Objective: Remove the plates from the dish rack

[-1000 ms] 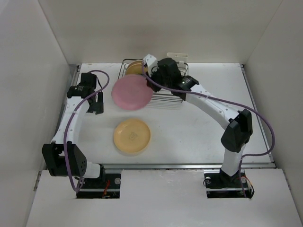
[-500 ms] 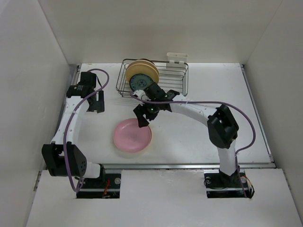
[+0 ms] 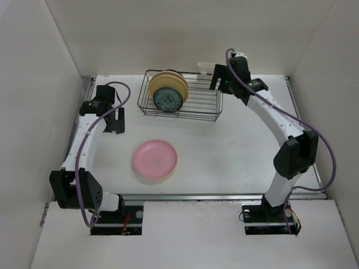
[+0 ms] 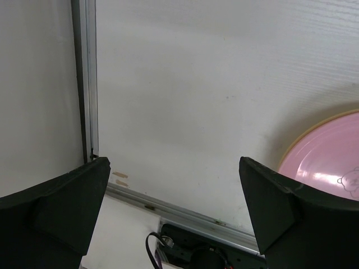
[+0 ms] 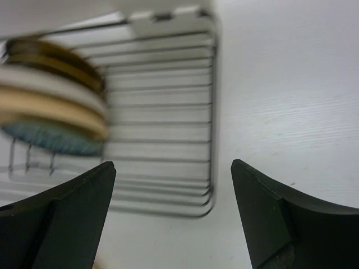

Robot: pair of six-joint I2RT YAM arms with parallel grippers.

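Observation:
The black wire dish rack (image 3: pixel 203 104) stands at the back of the table. Upright in its left end are a teal-patterned plate (image 3: pixel 168 101) in front and a large cream plate (image 3: pixel 170 82) behind it. The right wrist view shows the rack (image 5: pixel 162 106) with the plates (image 5: pixel 50 103) blurred at left, a dark one hindmost. A pink plate (image 3: pixel 156 159) lies flat on the table over a tan plate whose rim (image 4: pixel 291 147) peeks out. My right gripper (image 3: pixel 217 78) hangs open over the rack's far right corner. My left gripper (image 3: pixel 115 120) is open and empty at the table's left.
A white clip (image 5: pixel 168 19) sits on the rack's far edge. A metal rail (image 4: pixel 90 84) runs along the table's left side, and white walls enclose the table. The left wrist view shows the pink plate (image 4: pixel 331 151) to the right of the open fingers.
The right gripper carried the pink plate from the rack, set it on the tan plate, opened and swung back to the rack's far right corner. The left arm stayed still.

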